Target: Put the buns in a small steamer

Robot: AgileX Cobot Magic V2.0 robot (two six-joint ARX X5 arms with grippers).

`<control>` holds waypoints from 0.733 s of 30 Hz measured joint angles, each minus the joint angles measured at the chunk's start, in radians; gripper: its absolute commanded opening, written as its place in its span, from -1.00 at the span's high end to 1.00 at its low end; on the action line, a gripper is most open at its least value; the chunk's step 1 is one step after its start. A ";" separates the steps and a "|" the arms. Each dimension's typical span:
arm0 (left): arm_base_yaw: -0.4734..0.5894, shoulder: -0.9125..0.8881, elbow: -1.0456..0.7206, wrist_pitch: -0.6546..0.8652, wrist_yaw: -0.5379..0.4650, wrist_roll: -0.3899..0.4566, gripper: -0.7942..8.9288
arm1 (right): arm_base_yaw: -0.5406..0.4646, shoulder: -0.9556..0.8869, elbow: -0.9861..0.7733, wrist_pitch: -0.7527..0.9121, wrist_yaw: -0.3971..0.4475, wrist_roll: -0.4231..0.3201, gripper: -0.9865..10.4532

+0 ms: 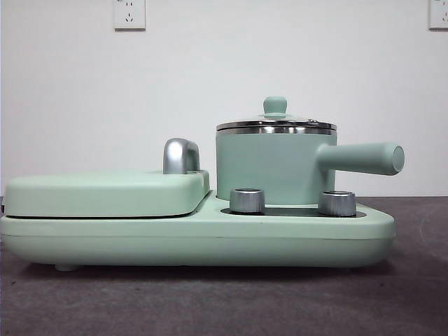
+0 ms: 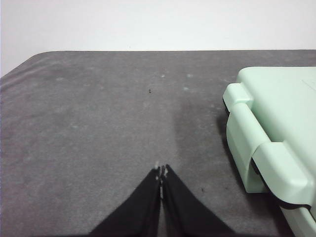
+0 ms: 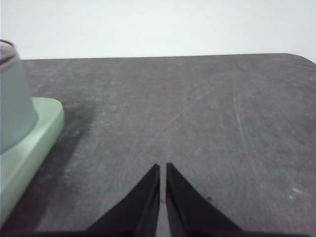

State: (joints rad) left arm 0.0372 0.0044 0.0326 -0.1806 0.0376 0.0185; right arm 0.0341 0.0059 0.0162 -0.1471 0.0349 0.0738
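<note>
1. Left gripper (image 2: 161, 170): its two black jaws meet at the tips, closed on nothing, above bare table. It hangs apart from the appliance, whose hinged corner shows at the right edge of the left wrist view.

2. Right gripper (image 3: 163, 167): the jaws stand all but together, a thin slit between them, nothing held. The grey table (image 3: 197, 113) spreads beyond them to the white wall.

3. Small steamer (image 1: 274, 168): a mint-green cylindrical pot with a steel rim, right of centre in the front view. It sits on the right half of the base unit (image 1: 196, 238), its long straight handle (image 1: 364, 158) pointing toward the right edge of the frame. (In the right wrist view its wall appears as a blurred curve at the far left edge.)

4. Glass lid (image 1: 276, 124): steel-rimmed, seated on the pot, with a green knob (image 1: 275, 105) on top.

5. Two steel dials (image 1: 247, 200): one below the pot's left side, the other (image 1: 337, 203) below the handle's root, both on the dark plate of the base.

6. Griddle cover (image 1: 105, 194): flat, mint green, closed over the left half of the base; a chrome handle (image 1: 180, 155) rises at its right end, just beside the pot.

7. The buns: not visible in any view; whether they lie under the lid cannot be told.

8. Wall sockets (image 1: 129, 14): upper left and upper right corners of the front view.
</note>
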 measured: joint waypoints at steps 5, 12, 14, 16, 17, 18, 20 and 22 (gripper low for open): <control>0.000 0.000 0.000 0.000 0.000 0.000 0.82 | -0.005 0.000 0.000 -0.020 -0.009 -0.007 0.79; 0.000 0.000 0.000 0.000 0.000 0.000 0.82 | -0.003 0.000 0.000 -0.021 -0.030 -0.016 0.79; 0.000 0.000 0.000 0.000 0.000 0.000 0.82 | -0.003 0.000 0.000 -0.021 -0.034 -0.017 0.79; 0.000 0.000 0.000 0.000 0.000 0.000 0.82 | -0.003 0.000 0.000 -0.020 -0.034 -0.018 0.79; 0.000 0.000 0.000 0.000 0.000 0.000 0.82 | -0.003 0.000 0.000 -0.020 -0.034 -0.018 0.79; 0.000 0.000 0.000 0.000 0.000 0.000 0.82 | -0.003 0.000 0.000 -0.019 -0.034 -0.018 0.79; 0.000 0.000 0.000 0.000 0.000 0.000 0.82 | -0.003 0.000 0.000 -0.018 -0.034 -0.018 0.79; 0.000 0.000 0.000 0.000 0.000 0.000 0.82 | -0.003 0.000 0.000 -0.018 -0.034 -0.018 0.79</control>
State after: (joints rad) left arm 0.0372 0.0044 0.0326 -0.1806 0.0372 0.0185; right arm 0.0315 0.0063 0.0162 -0.1654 0.0006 0.0563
